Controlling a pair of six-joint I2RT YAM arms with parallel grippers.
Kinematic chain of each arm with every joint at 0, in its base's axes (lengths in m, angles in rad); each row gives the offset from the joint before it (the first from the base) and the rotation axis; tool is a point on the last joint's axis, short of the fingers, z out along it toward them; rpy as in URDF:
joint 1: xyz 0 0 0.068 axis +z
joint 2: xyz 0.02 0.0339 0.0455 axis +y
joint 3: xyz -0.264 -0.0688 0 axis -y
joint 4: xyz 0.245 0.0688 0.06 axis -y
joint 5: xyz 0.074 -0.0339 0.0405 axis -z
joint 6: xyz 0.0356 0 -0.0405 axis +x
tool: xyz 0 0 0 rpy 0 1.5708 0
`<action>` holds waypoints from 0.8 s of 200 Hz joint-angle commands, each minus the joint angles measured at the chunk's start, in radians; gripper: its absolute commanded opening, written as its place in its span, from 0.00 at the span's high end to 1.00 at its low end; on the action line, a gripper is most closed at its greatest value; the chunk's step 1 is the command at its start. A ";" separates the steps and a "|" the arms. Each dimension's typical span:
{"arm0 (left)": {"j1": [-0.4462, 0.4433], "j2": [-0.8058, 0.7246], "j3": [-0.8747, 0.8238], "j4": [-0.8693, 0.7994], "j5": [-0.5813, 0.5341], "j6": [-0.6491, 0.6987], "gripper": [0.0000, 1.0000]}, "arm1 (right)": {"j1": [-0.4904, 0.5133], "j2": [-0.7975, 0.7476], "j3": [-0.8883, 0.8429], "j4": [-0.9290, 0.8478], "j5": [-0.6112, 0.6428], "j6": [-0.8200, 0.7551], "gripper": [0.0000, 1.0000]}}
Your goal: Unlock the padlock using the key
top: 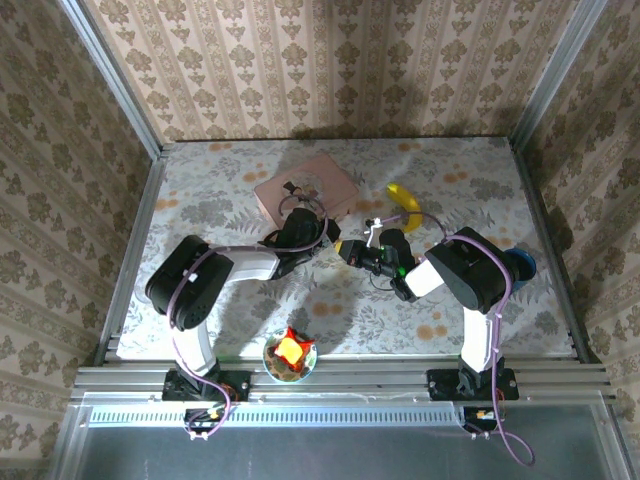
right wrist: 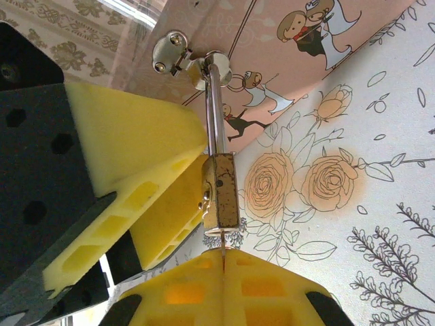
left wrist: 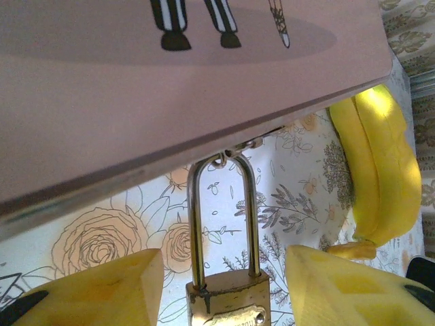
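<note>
Pink box (top: 305,187), banana (top: 404,201) beside; bowl (top: 268,354) apart.

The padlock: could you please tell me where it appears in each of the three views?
Top external: the padlock is a tiny speck just off the pink box's near corner.
Left wrist: the padlock sits bottom centre, its shackle rising to the pink box's edge.
Right wrist: the padlock is edge-on at centre, the key just beneath, shackle in the pink box's hasp.
Shared landmark: the pink box.
</note>
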 commanded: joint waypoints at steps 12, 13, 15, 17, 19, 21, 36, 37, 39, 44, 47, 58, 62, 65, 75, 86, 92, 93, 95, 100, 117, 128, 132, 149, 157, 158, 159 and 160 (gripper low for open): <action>0.004 0.042 0.002 0.036 0.000 0.005 0.49 | -0.004 -0.022 0.041 0.036 0.008 0.009 1.00; 0.003 0.042 0.002 0.037 0.000 0.004 0.49 | -0.004 -0.023 0.041 0.036 0.008 0.009 1.00; 0.004 0.043 0.002 0.038 0.001 0.004 0.49 | -0.003 -0.022 0.041 0.036 0.008 0.008 1.00; 0.005 0.045 0.002 0.040 0.001 0.001 0.49 | -0.004 -0.022 0.041 0.036 0.008 0.009 1.00; 0.004 0.046 0.002 0.042 0.003 0.001 0.49 | -0.004 -0.022 0.041 0.036 0.008 0.009 1.00; 0.005 0.048 0.002 0.044 0.003 -0.001 0.49 | -0.004 -0.022 0.041 0.034 0.008 0.009 1.00; 0.005 0.057 0.003 0.055 0.011 -0.006 0.49 | -0.004 -0.022 0.041 0.034 0.007 0.011 1.00; 0.006 0.058 0.004 0.055 0.012 -0.006 0.50 | -0.004 -0.022 0.041 0.034 0.007 0.011 1.00; 0.005 0.059 0.004 0.057 0.013 -0.006 0.50 | -0.004 -0.021 0.041 0.034 0.007 0.011 1.00; 0.005 0.062 0.005 0.061 0.016 -0.007 0.52 | -0.004 -0.020 0.041 0.033 0.007 0.010 1.00; 0.005 0.063 0.005 0.063 0.017 -0.007 0.53 | -0.004 -0.021 0.042 0.033 0.006 0.010 1.00; 0.007 0.067 0.006 0.072 0.021 -0.007 0.56 | -0.004 -0.021 0.041 0.034 0.006 0.011 1.00; 0.008 0.068 0.006 0.074 0.022 -0.007 0.56 | -0.004 -0.021 0.041 0.034 0.007 0.010 1.00; 0.008 0.069 0.007 0.076 0.023 -0.007 0.58 | -0.004 -0.021 0.041 0.034 0.007 0.010 1.00; 0.010 0.069 0.005 0.083 0.025 -0.007 0.62 | -0.004 -0.021 0.038 0.034 0.007 0.011 1.00; 0.011 0.069 0.004 0.088 0.027 -0.008 0.67 | -0.004 -0.021 0.037 0.035 0.006 0.012 1.00; 0.011 0.069 0.003 0.090 0.029 -0.007 0.70 | -0.004 -0.021 0.037 0.036 0.006 0.012 1.00; 0.011 0.069 0.002 0.091 0.029 -0.007 0.70 | -0.004 -0.022 0.036 0.036 0.006 0.012 1.00; 0.012 0.069 0.002 0.092 0.029 -0.007 0.71 | -0.004 -0.023 0.035 0.036 0.006 0.012 1.00; 0.013 0.069 0.001 0.096 0.032 -0.007 0.72 | -0.004 -0.023 0.036 0.035 0.007 0.012 1.00; 0.013 0.070 -0.002 0.109 0.036 -0.010 0.80 | -0.004 -0.024 0.034 0.034 0.007 0.012 1.00; 0.013 0.070 -0.007 0.115 0.041 -0.015 0.84 | -0.004 -0.024 0.032 0.034 0.008 0.012 1.00; 0.012 0.070 -0.008 0.117 0.043 -0.016 0.84 | -0.004 -0.026 0.031 0.034 0.008 0.011 1.00; 0.012 0.065 -0.020 0.125 0.046 -0.020 0.91 | -0.004 -0.029 0.029 0.030 0.009 0.012 0.97; 0.011 0.061 -0.027 0.126 0.046 -0.024 0.94 | -0.004 -0.031 0.030 0.023 0.010 0.011 0.95; 0.011 0.060 -0.028 0.126 0.046 -0.024 0.94 | -0.004 -0.032 0.029 0.022 0.010 0.011 0.94; 0.012 0.059 -0.029 0.126 0.046 -0.024 0.94 | -0.004 -0.032 0.029 0.021 0.010 0.011 0.94; 0.011 0.059 -0.030 0.127 0.046 -0.024 0.95 | -0.004 -0.032 0.029 0.020 0.010 0.010 0.94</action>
